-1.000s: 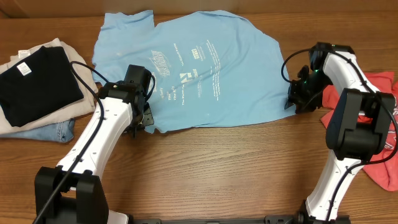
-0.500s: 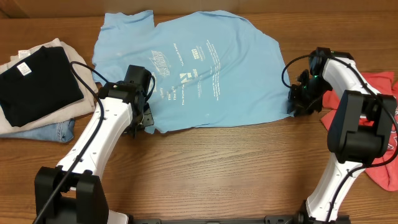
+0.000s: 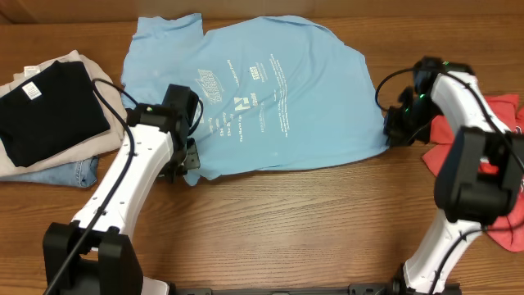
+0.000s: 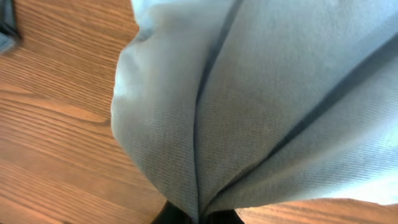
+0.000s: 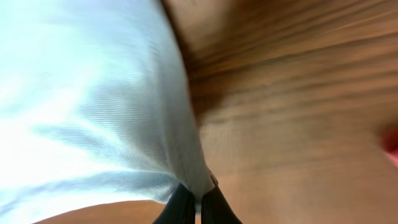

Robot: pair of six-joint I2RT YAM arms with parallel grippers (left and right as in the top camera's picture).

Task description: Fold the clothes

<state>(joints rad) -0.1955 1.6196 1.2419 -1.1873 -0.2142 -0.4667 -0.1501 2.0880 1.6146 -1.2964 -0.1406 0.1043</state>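
The light blue T-shirt (image 3: 270,90) lies spread print-up across the far half of the table. My left gripper (image 3: 189,161) is shut on its lower left hem corner. In the left wrist view the blue cloth (image 4: 261,93) bunches into folds that run down into the left gripper (image 4: 200,218). My right gripper (image 3: 391,136) is shut on the shirt's lower right corner. The right wrist view shows a pinch of pale blue fabric (image 5: 93,93) caught between the dark fingers of the right gripper (image 5: 199,210). The red T-shirt (image 3: 501,110) lies crumpled behind the right arm.
A stack of folded clothes sits at the left edge: a black garment (image 3: 45,106) on top, a beige one (image 3: 16,164) under it, denim (image 3: 75,173) at the bottom. Bare wooden tabletop (image 3: 295,229) runs along the near side between the arm bases.
My right gripper closed on the shirt's lower right corner and shifted a little to the right. The blue shirt's lower hem is pulled straighter. The left gripper keeps its hold.
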